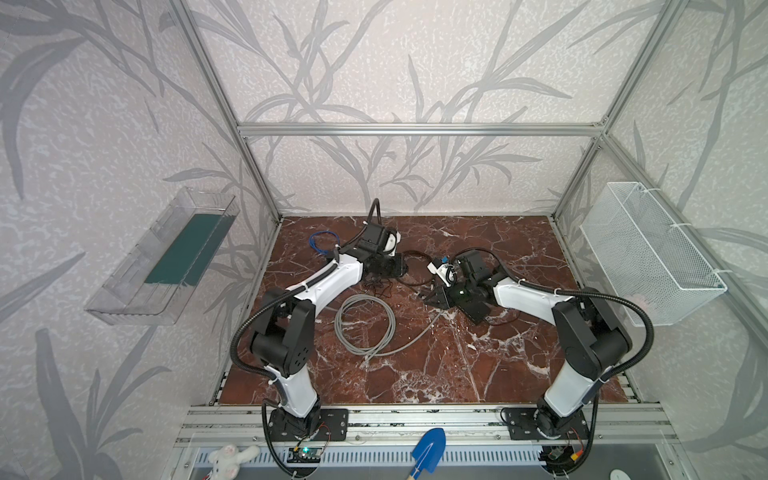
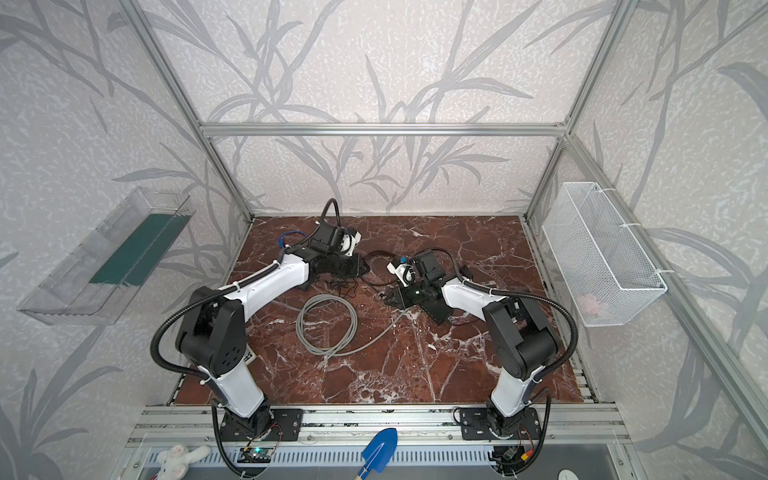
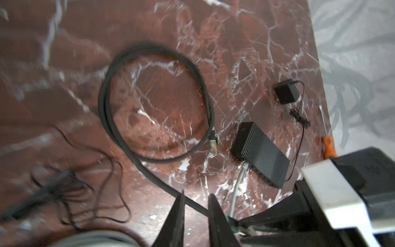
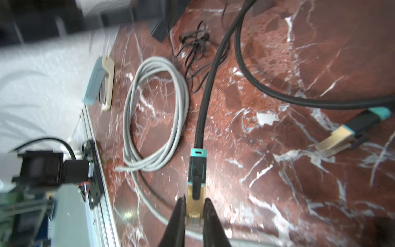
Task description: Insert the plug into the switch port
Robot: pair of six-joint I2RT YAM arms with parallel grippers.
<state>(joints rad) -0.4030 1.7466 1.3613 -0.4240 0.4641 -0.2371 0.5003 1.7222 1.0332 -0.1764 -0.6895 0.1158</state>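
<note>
Pinches the gold plug (image 4: 195,192) firmly in the right hand (image 4: 194,200), presumably to steer it. Hovers near its black cable (image 3: 104,100) with the left hand (image 3: 196,194) empty and slightly apart. Leaves the switch (image 3: 259,154) flat on the tabletop (image 3: 160,102) nearby.

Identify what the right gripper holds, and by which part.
The right gripper pinches the gold plug of the black cable, fingers on its two sides.

The worktop (image 1: 457,365) is dark red with white cracks, like marble. The walls (image 1: 374,62) are pale with grey leaves. The coiled cable (image 4: 184,102) is grey. The plug (image 4: 195,192) is gold with a teal band. The switch (image 3: 259,154) is black with thin lines.
</note>
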